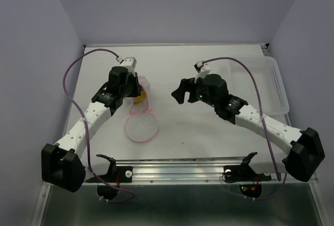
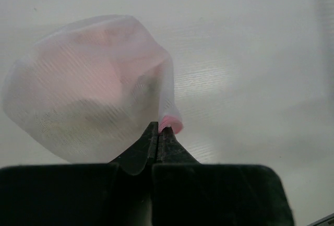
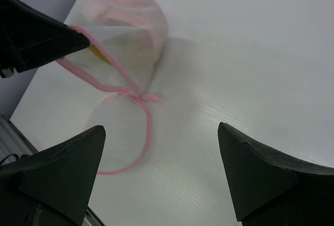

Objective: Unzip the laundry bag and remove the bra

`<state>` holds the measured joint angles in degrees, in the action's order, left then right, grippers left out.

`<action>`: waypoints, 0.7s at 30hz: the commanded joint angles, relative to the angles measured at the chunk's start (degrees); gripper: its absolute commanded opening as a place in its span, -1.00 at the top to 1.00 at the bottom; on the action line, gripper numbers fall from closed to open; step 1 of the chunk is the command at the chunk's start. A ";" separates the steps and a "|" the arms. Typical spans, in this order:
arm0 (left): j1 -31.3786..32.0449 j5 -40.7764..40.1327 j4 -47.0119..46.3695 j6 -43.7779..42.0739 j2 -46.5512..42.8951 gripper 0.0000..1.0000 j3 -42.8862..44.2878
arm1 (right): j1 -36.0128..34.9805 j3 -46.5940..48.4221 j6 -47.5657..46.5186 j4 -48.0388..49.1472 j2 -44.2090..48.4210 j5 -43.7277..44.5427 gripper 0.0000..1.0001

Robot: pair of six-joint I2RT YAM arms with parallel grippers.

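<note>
White mesh with pink trim is what we are holding: the laundry bag (image 1: pixel 143 86) is resting on the table (image 1: pixel 219 137), left of centre, just in front of our left gripper (image 2: pixel 158 134). The fingers of this gripper are pressed together on the pink trim (image 2: pixel 171 124) at the bag's mouth. The round flap (image 1: pixel 141 128) is lying flat on the table, nearer to us, and it seems joined to the pouch at one spot only, so we are judging the zipper as already open. Inside the pouch a yellow piece (image 3: pixel 96 51) is showing. We are taking it for the bra, but the mesh is hiding its shape. Our right gripper (image 3: pixel 162 128) is hovering to the right of the bag, apart from it, with its fingers spread wide and nothing between them.

For the step in hand, we are thinking the left grip must be firm, so that the mouth is facing the right arm. The right fingers should be entering low through the opening and closing on the yellow piece alone, not on mesh. Then they should be pulling slowly sideways while the left is anchoring the pouch.
</note>
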<state>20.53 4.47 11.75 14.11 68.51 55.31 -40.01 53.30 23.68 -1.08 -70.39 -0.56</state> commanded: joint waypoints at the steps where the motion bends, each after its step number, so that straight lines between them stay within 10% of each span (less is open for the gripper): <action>1: 0.38 -0.33 -3.66 -2.86 -2.41 1.00 -1.25 | -5.42 7.24 -1.01 7.05 -6.75 5.65 -0.88; 21: 0.12 1.24 -2.17 -0.75 0.13 1.00 -1.96 | -14.22 -0.56 15.68 20.50 -19.96 10.31 -0.99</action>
<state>20.56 3.84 11.53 12.75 68.66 53.69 -54.33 52.77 34.17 12.73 -89.78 7.90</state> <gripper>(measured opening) 0.038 0.970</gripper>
